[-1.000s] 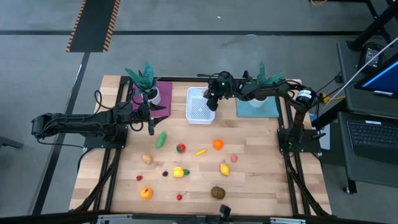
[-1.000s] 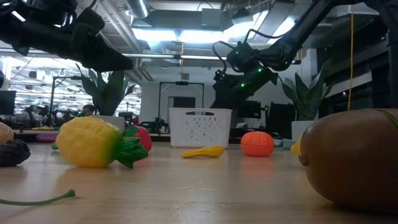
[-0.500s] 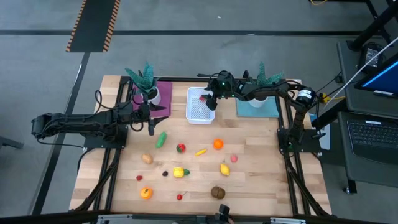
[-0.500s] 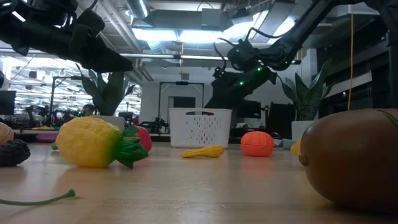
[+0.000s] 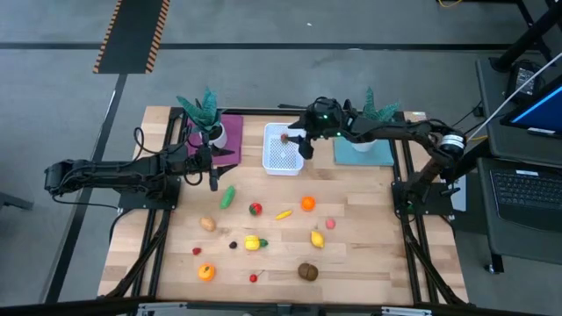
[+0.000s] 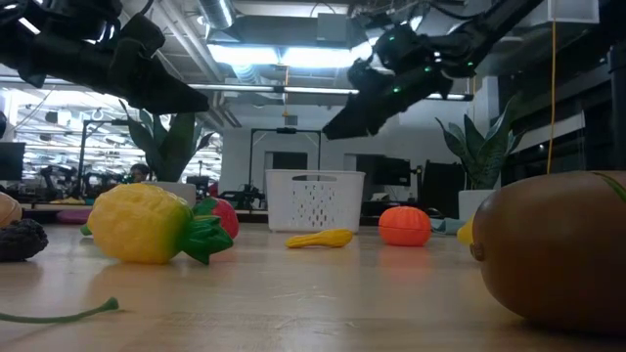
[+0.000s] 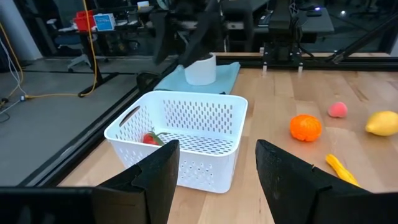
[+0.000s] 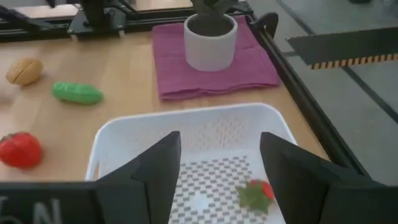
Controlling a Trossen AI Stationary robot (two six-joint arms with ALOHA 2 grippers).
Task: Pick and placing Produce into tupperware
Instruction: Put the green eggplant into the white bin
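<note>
The white tupperware (image 5: 282, 148) stands at the table's far middle, with a red strawberry (image 8: 257, 191) lying on its patterned bottom. My right gripper (image 8: 219, 186) hovers open above the tub's right rim (image 5: 305, 146), nothing between its fingers. My left gripper (image 5: 213, 181) waits open and level left of the tub, behind the green cucumber (image 5: 228, 197). The remaining produce rests on the wood nearer the front: a red fruit (image 5: 255, 209), a banana (image 5: 284, 213), an orange (image 5: 307, 204), a lemon (image 5: 317, 238), a potato (image 5: 207, 225) and a kiwi (image 5: 307, 271).
A teal plant in a white pot (image 5: 213, 133) stands on a purple mat (image 5: 230, 140) left of the tub, another pot (image 5: 367, 133) on a teal mat (image 5: 362, 152) to its right. Black frame rails (image 5: 406, 189) run along both table sides.
My right gripper has let go of the red strawberry, which now lies in the tupperware. It has then risen above the tub, rolling a little.
</note>
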